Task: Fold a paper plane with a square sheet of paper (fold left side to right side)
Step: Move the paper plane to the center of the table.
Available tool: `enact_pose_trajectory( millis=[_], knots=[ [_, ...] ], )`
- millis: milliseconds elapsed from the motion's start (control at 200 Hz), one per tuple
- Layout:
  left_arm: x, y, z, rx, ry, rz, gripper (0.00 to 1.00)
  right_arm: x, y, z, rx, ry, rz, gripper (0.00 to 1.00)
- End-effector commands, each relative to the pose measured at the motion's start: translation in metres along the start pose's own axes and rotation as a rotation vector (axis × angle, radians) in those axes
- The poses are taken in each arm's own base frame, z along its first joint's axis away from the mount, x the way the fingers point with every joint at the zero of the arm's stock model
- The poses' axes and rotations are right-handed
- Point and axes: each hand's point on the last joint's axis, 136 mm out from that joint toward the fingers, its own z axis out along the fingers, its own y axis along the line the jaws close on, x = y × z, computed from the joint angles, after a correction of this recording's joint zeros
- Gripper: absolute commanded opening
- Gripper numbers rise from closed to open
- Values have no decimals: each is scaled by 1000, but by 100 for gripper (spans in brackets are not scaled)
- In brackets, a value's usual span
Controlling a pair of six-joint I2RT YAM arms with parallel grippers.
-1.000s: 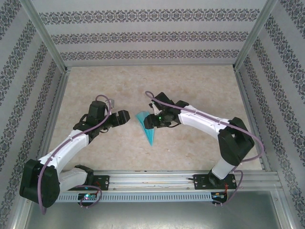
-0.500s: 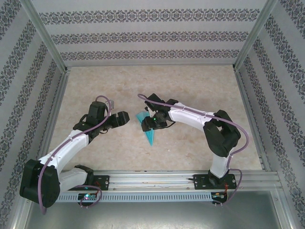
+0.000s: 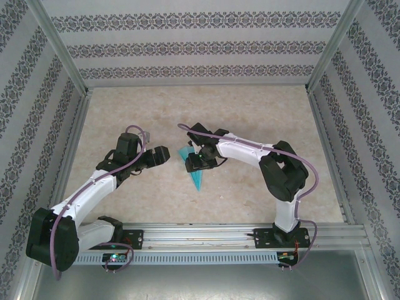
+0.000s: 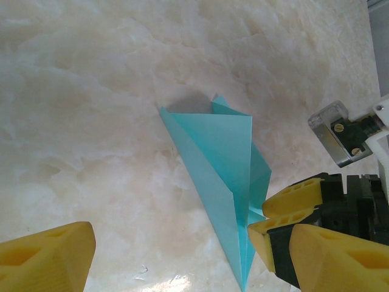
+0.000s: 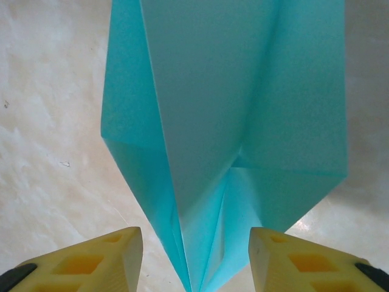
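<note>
The turquoise paper plane (image 3: 196, 177) lies on the marble tabletop (image 3: 250, 119), a folded dart with its sharp point toward the arms. My right gripper (image 3: 194, 162) hovers over its middle. In the right wrist view the paper plane (image 5: 231, 103) rises between the two yellow fingertips (image 5: 115, 249), and the right gripper (image 5: 194, 255) is open with gaps on both sides. My left gripper (image 3: 165, 154) waits to the left, wide open. In the left wrist view the paper plane (image 4: 222, 158) sits ahead of the left gripper (image 4: 194, 261), with the right arm's fingers (image 4: 292, 198) at its edge.
Patterned walls (image 3: 200, 47) box in the table on three sides, with aluminium posts (image 3: 59, 50) at the corners. A metal rail (image 3: 206, 240) carrying both arm bases runs along the near edge.
The right arm has come down over the plane's middle, and its jaws have narrowed around the paper. The left arm has stayed put.
</note>
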Motion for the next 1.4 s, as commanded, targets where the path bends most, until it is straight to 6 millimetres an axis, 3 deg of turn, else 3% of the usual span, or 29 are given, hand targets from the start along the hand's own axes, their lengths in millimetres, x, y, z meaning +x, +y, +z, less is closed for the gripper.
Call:
enact_pose_trajectory(
  millis=[0,520,1394],
  knots=[
    [2,10,0,-28,10,9,84,5,2,5,11,32,-3,48],
    [2,10,1,-29,12,3,84,9,-1,17,31,62,4,36],
    [4,13,1,-33,16,-5,84,19,-4,36,98,97,22,25]
  ],
)
